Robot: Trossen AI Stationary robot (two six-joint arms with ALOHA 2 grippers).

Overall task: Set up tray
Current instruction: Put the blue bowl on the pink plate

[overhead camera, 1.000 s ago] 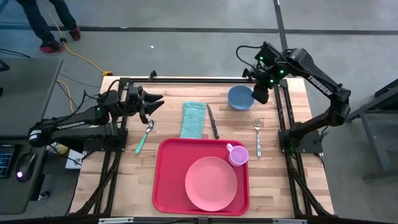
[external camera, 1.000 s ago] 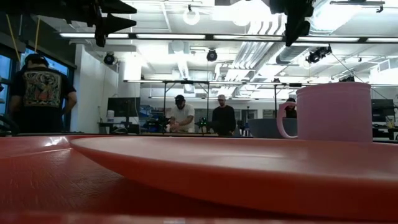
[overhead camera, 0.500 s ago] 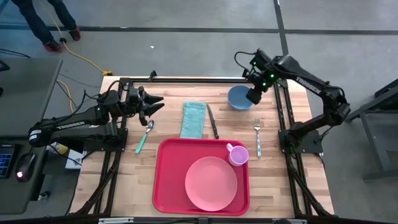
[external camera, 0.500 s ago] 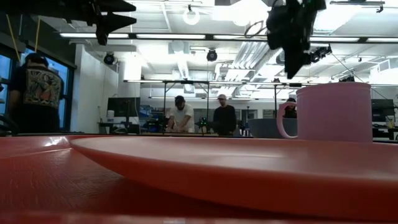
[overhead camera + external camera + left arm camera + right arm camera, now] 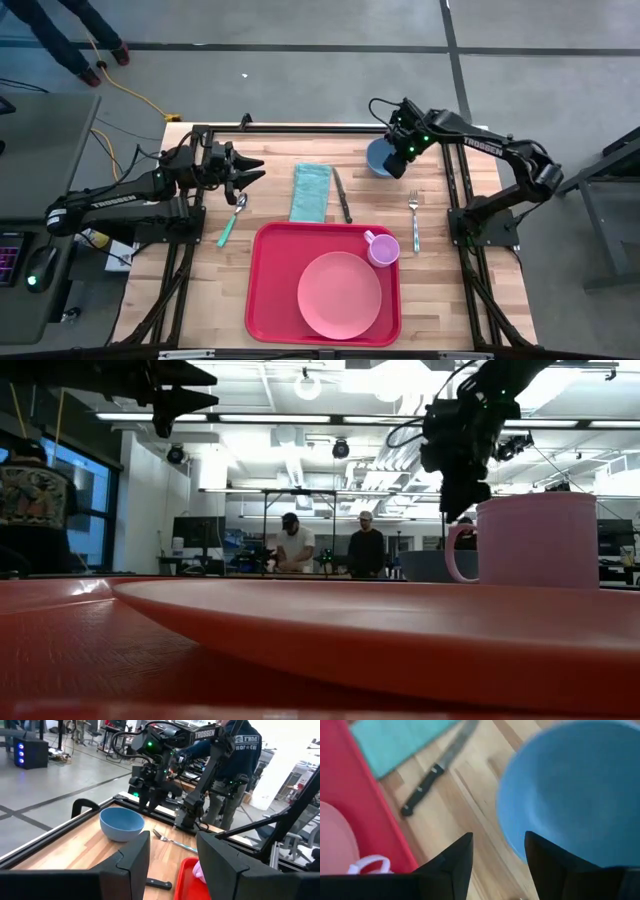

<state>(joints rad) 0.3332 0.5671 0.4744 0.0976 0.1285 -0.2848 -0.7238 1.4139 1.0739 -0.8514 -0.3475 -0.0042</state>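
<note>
On the table, red rimmed tray (image 5: 272,290) holds pink plate (image 5: 339,294).

A robotics lab: open ceiling ducts (image 5: 400,435), workbenches (image 5: 300,572), people (image 5: 367,550) standing behind

Blue bowl (image 5: 381,157), fork (image 5: 414,218), knife (image 5: 342,195), teal napkin (image 5: 311,192), what looks like a spoon (image 5: 233,218).
</note>
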